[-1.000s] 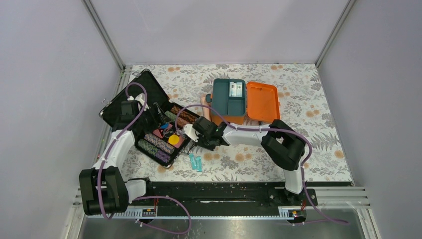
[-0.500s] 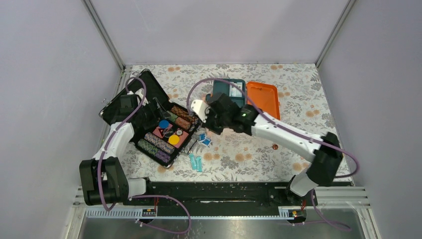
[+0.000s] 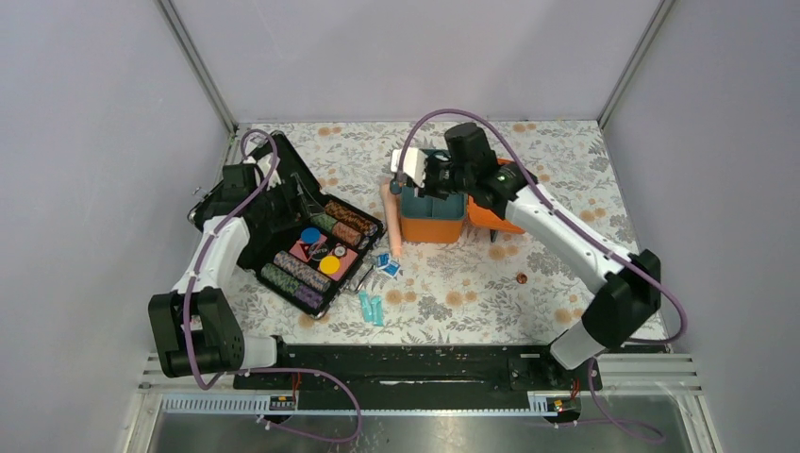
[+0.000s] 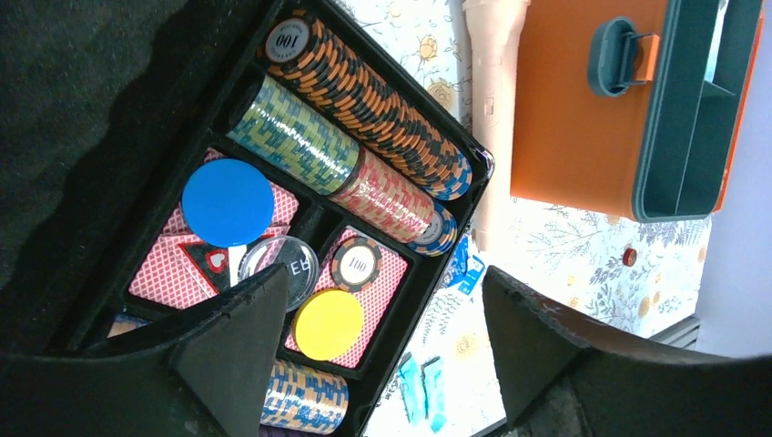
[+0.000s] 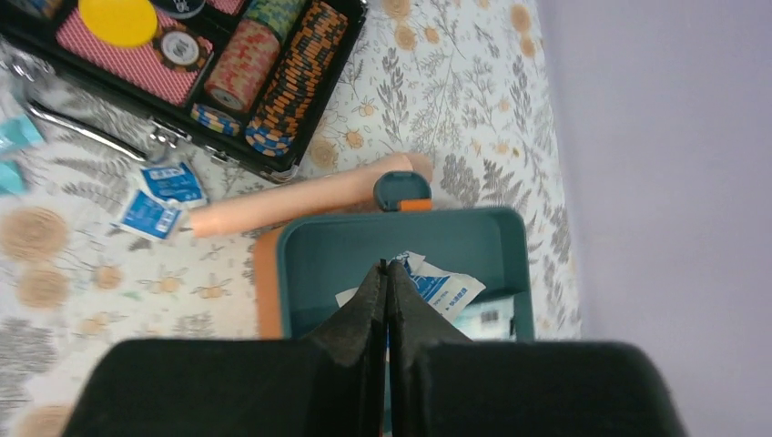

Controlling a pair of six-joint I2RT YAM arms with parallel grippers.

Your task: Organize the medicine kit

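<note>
- Table (image 3: 566,179): floral top.
- Case (image 3: 288,170): at 9 o'clock, lid up, chips inside.
- Kit (image 3: 432,226): at 12 o'clock, open, lid flopped toward 3.
- Left gripper (image 4: 382,278): over the case, jaws wide, holding nothing.
- Right gripper (image 5: 385,269): above the kit's tray (image 5: 319,246), fingers pinched fully together, a blue-and-white packet held at their tips.
- Tube (image 3: 394,222): just beside the kit's 9 o'clock side.
- Packets (image 3: 385,266): at the kit's 7.

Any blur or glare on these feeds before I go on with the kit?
Top external: sharp, evenly lit, no glare. Left wrist: left gripper dark and soft up close, chip stacks crisp. Right wrist: right gripper blurred, medicine kit and its packets in focus.
</note>
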